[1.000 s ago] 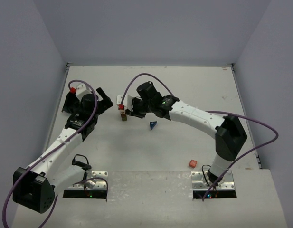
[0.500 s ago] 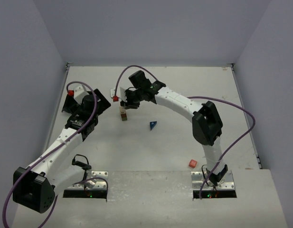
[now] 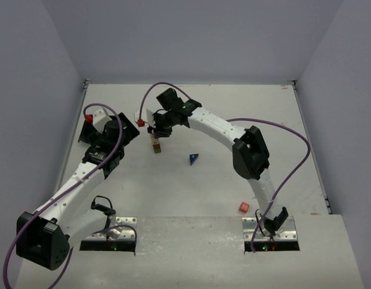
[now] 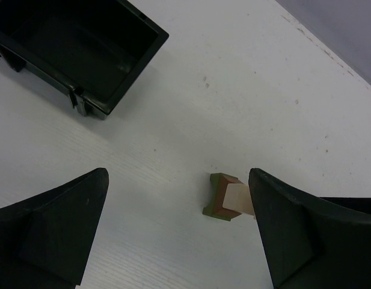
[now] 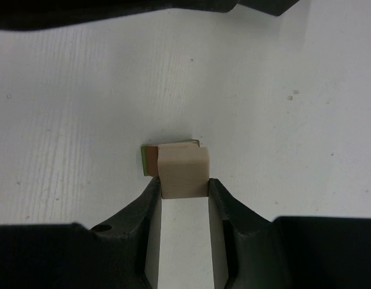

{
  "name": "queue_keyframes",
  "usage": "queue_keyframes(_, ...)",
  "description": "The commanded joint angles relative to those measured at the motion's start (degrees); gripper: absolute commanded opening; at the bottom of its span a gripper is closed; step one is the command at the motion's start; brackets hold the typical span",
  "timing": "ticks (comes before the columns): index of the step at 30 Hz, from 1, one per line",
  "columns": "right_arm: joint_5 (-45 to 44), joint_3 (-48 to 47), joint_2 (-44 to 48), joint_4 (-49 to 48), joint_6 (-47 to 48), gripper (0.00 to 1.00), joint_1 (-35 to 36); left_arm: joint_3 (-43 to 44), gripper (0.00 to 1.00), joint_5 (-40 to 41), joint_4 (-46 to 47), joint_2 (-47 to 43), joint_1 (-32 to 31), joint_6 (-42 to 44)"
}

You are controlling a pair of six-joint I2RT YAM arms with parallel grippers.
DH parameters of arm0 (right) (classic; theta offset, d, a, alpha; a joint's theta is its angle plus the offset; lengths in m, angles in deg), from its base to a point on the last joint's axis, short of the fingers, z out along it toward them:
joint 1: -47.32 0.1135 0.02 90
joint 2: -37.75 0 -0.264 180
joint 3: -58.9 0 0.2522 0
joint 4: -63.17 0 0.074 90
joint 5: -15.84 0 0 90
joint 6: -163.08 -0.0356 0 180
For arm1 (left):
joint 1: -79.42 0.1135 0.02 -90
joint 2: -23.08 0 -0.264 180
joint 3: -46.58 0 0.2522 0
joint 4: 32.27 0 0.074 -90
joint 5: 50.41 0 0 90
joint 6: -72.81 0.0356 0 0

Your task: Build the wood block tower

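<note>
We pinch one tan cube (image 5: 184, 168) in our right hand (image 5: 184, 185), just above a second tan cube (image 5: 150, 160) on one olive-green oblong (image 4: 217, 178). One blue wedge (image 3: 193, 158) and one red cube (image 3: 244, 207) lie apart. Our left hand (image 4: 178, 174) is spread.

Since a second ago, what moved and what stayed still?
The right gripper swung left and away from its base, still clamped on a tan cube close by the stack. The left gripper stayed open and still; the blue wedge and red cube didn't move.
</note>
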Motion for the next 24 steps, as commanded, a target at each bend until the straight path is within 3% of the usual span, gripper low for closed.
queue_keyframes(1,0.2,-5.69,-1.55,1.01,-1.11,0.3,0.15,1.57,1.0,0.96,1.55,-0.6,0.67,-0.69)
queue_keyframes(24,-8.03,-8.36,-4.85,4.82,-2.89,0.34,2.67,1.74,1.0,0.35,2.49,0.98,0.67,-0.61)
